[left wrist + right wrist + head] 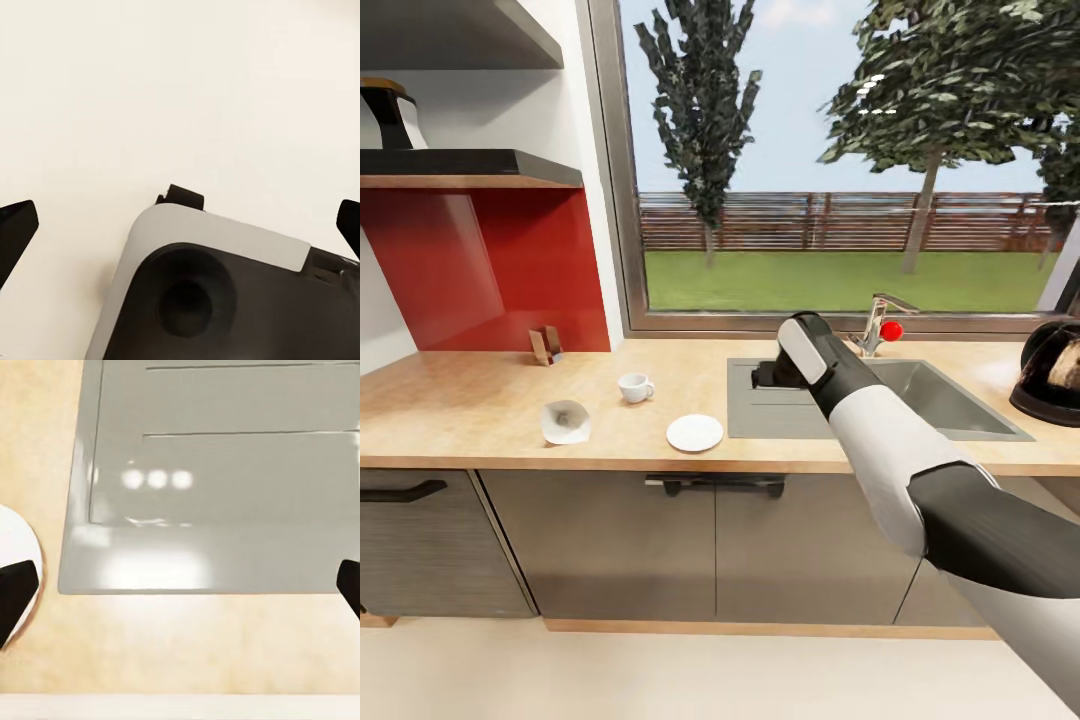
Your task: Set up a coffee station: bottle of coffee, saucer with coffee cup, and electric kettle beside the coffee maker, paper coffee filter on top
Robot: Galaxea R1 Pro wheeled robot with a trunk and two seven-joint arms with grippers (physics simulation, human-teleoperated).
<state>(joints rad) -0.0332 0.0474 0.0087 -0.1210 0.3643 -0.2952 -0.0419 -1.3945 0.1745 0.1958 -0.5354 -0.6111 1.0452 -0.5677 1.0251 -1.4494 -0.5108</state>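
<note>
Right arm extends over the countertop (pixel 460 400); right gripper (pixel 765 375) hangs above the sink (pixel 960 405) drainboard, fingers spread, released, holding nothing. Saucer (pixel 695 432) lies just beside the sink's edge, coffee cup (pixel 634 387) and paper filter (pixel 565 421) apart from it. Left gripper (pixel 180 225) open over floor.

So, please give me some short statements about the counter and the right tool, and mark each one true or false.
1. The cup stands on the saucer. False: it stands on the counter, apart from the saucer.
2. The right tool is over the sink drainboard. True.
3. The right tool holds the saucer. False: its fingers are spread and hold nothing.
4. The paper filter lies on the counter. True.
5. The faucet has a red knob. True.
</note>
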